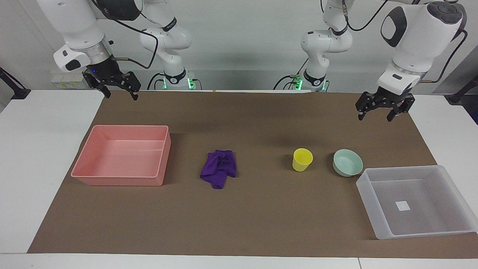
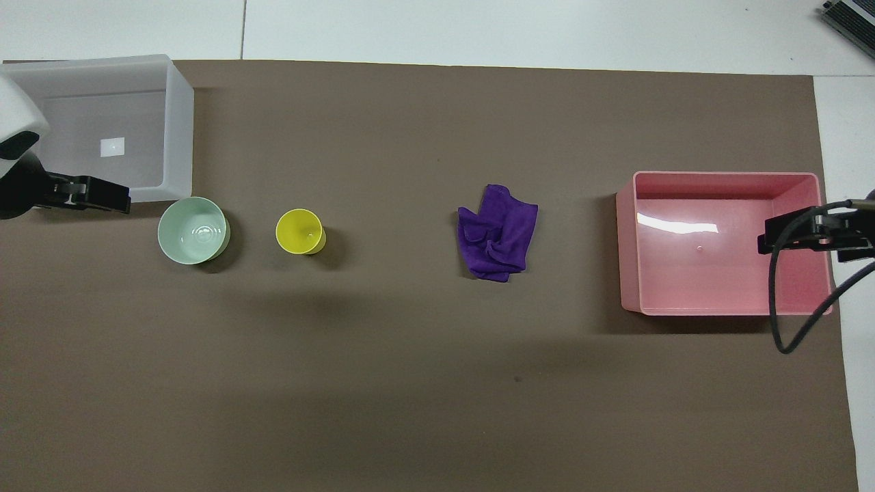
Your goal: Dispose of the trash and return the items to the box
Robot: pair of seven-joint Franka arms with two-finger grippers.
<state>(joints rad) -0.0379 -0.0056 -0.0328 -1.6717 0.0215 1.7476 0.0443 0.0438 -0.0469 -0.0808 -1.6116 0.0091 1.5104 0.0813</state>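
One camera sits high across the desk [image 1: 22, 157] from the robots and faces them, taking in the whole brown mat [image 1: 239, 224] and both arm bases. The other hangs high above the robots' end and looks steeply down at the mat [image 2: 410, 383]. Both share the mat, seen half a turn apart.
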